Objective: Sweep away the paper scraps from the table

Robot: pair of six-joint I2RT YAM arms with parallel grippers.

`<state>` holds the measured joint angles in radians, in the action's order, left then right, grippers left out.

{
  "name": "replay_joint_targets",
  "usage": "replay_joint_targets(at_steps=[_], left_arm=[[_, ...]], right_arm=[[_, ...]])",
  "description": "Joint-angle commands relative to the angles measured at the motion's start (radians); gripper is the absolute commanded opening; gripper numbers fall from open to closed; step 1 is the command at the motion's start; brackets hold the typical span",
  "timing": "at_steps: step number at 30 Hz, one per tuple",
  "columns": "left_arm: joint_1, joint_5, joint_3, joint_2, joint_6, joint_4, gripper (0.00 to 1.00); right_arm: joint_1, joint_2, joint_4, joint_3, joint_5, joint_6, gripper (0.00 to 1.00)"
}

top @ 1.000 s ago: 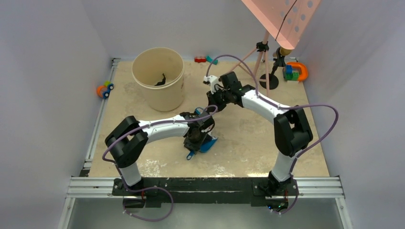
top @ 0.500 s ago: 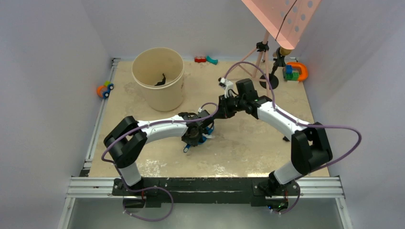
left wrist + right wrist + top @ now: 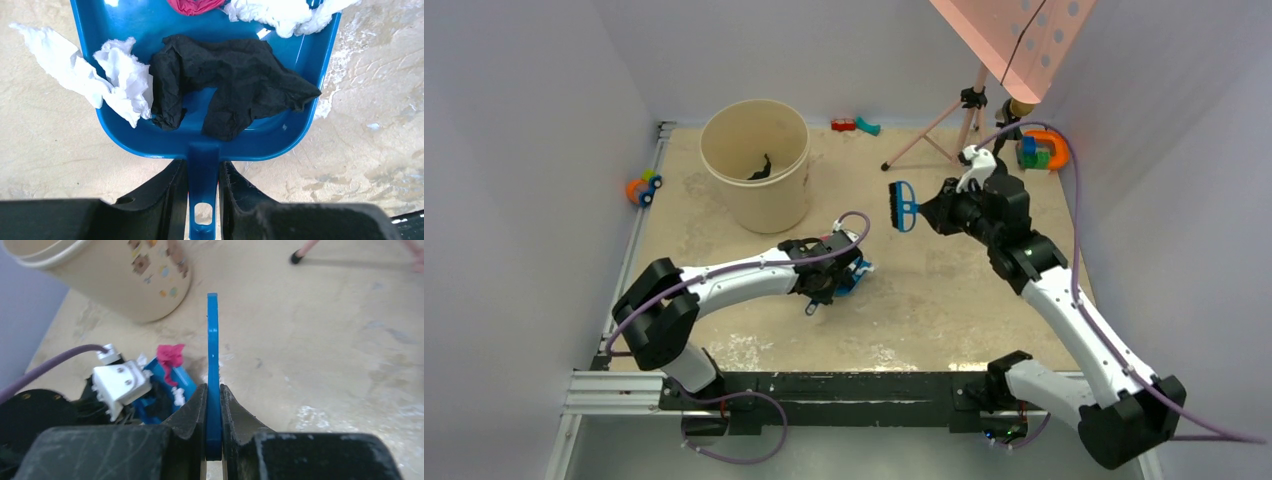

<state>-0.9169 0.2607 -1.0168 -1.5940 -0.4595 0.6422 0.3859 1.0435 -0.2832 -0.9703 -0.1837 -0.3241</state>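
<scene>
My left gripper (image 3: 203, 187) is shut on the handle of a blue dustpan (image 3: 125, 30) that is held just above the table (image 3: 45, 145). The pan holds paper scraps: a black wad (image 3: 230, 87), white wads (image 3: 122, 82) and a magenta one (image 3: 192, 5) at its far lip. A white strip (image 3: 47, 47) hangs over the pan's left rim. In the top view the left gripper (image 3: 824, 290) sits mid-table. My right gripper (image 3: 213, 405) is shut on the blue brush (image 3: 213, 340), seen edge-on, held above the table to the right of the pan; it also shows in the top view (image 3: 903, 205).
A beige bucket (image 3: 757, 165) with a dark scrap inside stands at the back left. Toys lie along the edges: an orange and blue car (image 3: 642, 187), red and teal blocks (image 3: 854, 125), an orange arch with blocks (image 3: 1042, 150). A pink tripod (image 3: 969, 120) stands at the back right.
My right arm has swung up and to the right with the brush, away from the dustpan. My left gripper has shifted slightly back with the pan.
</scene>
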Motion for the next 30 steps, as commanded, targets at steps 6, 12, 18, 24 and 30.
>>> replay_joint_targets(at_steps=[6,12,18,24,30], left_arm=[[-0.011,0.071,-0.109,0.148,0.030,0.150,0.00],[-0.006,-0.007,-0.327,0.164,0.099,0.341,0.00],[0.079,-0.160,-0.600,0.121,0.124,0.491,0.00],[0.254,-0.373,-0.862,0.063,0.103,0.565,0.00],[0.575,-0.834,-0.954,-0.016,-0.048,0.479,0.00]], right_arm=[[0.000,-0.234,-0.013,0.135,0.381,-0.027,0.00],[0.000,-0.245,-0.045,0.144,0.403,-0.023,0.00],[0.000,-0.246,-0.051,0.144,0.400,-0.021,0.00],[-0.001,-0.254,-0.037,0.158,0.389,-0.012,0.00],[-0.001,-0.252,-0.039,0.156,0.379,-0.012,0.00]])
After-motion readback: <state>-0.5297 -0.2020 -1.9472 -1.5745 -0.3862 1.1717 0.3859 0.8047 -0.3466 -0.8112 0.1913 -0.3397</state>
